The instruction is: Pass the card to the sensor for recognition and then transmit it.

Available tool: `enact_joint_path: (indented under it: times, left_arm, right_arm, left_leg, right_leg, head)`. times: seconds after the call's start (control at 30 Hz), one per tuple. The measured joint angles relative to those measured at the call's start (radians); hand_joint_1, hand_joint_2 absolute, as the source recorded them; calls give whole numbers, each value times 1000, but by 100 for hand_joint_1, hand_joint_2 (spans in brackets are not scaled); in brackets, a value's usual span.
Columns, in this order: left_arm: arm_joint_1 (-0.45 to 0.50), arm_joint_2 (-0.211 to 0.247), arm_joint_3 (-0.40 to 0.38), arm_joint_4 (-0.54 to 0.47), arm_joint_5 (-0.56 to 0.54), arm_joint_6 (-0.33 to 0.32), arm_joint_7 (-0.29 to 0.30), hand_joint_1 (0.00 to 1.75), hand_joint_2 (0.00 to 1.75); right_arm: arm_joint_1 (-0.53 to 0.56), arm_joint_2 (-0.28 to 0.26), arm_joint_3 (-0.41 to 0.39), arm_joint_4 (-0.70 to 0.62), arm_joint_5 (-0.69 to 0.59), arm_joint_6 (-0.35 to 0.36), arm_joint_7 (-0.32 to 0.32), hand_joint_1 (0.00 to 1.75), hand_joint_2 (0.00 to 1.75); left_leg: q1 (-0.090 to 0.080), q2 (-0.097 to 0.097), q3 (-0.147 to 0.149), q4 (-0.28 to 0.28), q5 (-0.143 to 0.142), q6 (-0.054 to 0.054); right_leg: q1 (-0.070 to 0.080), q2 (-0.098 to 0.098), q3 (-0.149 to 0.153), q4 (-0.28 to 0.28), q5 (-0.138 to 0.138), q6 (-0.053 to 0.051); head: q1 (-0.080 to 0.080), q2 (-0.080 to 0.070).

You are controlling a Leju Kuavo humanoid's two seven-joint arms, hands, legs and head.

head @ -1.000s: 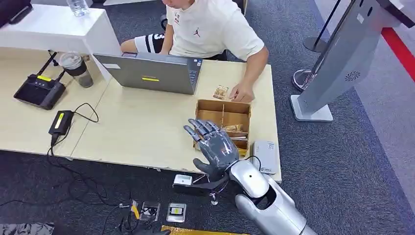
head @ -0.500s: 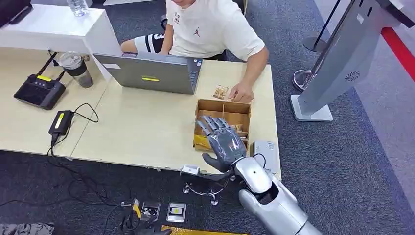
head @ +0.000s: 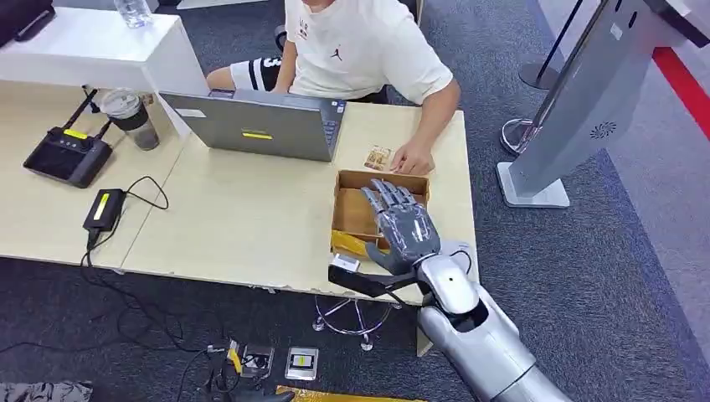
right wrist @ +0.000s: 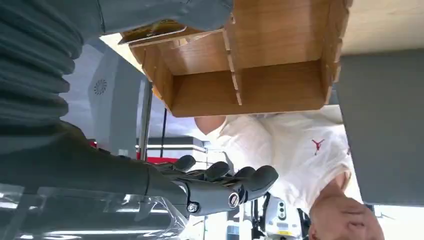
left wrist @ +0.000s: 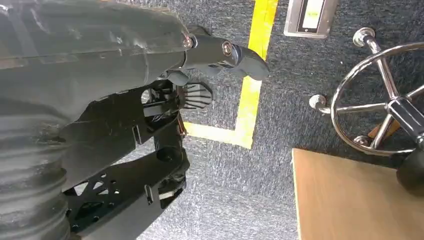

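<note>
The robot's right hand [head: 403,228] hovers over the wooden divided box [head: 356,211] near the bench's [head: 243,218] right edge, fingers [head: 392,197] spread apart and holding nothing. A card [head: 378,157] lies on the bench just beyond the box, beside a seated person's hand [head: 412,158]. The left hand [left wrist: 220,52] hangs over the carpet, its fingers extended, nothing in them.
</note>
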Motion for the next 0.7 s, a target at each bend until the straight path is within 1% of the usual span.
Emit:
enact_joint_path:
  times: [0.7]
  left_arm:
    - [0, 3, 0, 0, -3, -5, 0, 0, 175]
  right_arm:
    - [-1, 0, -15, 58, -5, 22, 8, 0, 175]
  left_leg:
    - [0, 0, 0, 0, 0, 0]
  right_leg:
    - [0, 0, 0, 0, 0, 0]
  head:
    - [0, 0]
